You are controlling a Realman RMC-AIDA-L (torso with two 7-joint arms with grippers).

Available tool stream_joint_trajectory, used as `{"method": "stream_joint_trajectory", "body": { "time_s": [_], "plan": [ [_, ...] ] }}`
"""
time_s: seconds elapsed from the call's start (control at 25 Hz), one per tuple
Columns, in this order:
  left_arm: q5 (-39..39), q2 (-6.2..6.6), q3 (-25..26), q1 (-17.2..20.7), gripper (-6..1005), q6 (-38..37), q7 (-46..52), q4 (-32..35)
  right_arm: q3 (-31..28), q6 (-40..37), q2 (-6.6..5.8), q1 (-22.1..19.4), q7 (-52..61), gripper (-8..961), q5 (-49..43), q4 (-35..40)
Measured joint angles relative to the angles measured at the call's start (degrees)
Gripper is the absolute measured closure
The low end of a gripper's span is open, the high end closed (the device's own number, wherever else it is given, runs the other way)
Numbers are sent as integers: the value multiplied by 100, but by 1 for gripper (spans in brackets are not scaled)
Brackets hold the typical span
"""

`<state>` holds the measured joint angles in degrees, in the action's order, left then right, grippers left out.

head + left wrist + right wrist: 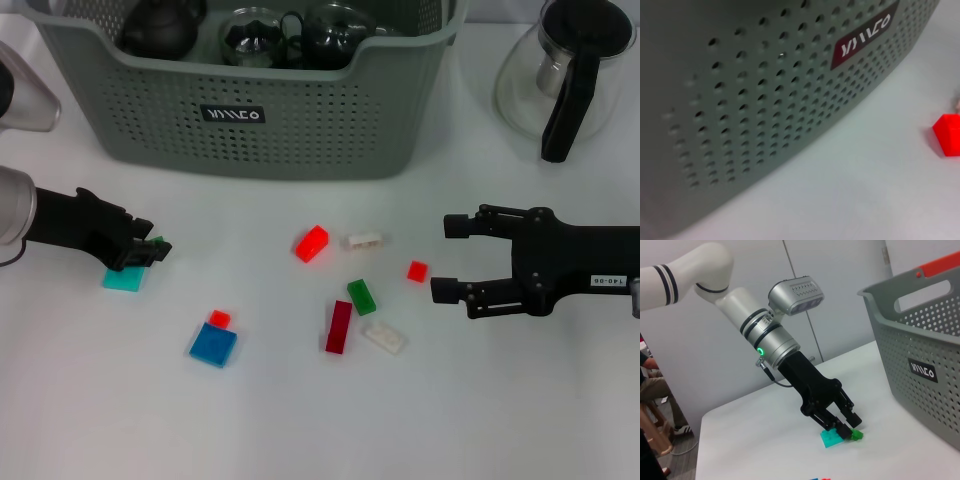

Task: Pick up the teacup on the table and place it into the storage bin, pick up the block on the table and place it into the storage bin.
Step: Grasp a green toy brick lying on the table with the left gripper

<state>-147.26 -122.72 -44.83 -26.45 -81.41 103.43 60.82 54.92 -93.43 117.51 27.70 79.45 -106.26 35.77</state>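
The grey-green perforated storage bin [300, 120] stands at the back centre, and its wall [765, 110] fills the left wrist view. Dark glass tea vessels [250, 35] sit inside it; no teacup shows on the table. My left gripper [150, 250] is low at the left, closing on a small green block [856, 435] just above a teal block [124, 279]. My right gripper [448, 258] hovers open at the right, near a small red block [417, 270]. Loose blocks lie mid-table: red [311, 243], white [364, 240], green [361, 296], dark red [339, 326].
A glass teapot [570, 70] with a black handle stands at the back right. A blue block [213, 345] with a small red one [220, 318] beside it lies front left. Another white block [384, 337] lies beside the dark red one.
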Motion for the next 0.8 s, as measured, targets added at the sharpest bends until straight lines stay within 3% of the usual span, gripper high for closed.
{"method": "stream_joint_trajectory", "body": {
  "time_s": [0.4, 0.8],
  "plan": [
    [-215, -107, 15, 1, 618, 109, 25, 97, 0, 1, -9, 15, 0, -2, 0, 0],
    [-224, -125, 9, 17, 618, 70, 38, 181, 1, 1, -1, -7, 0, -2, 0, 0]
  ]
}}
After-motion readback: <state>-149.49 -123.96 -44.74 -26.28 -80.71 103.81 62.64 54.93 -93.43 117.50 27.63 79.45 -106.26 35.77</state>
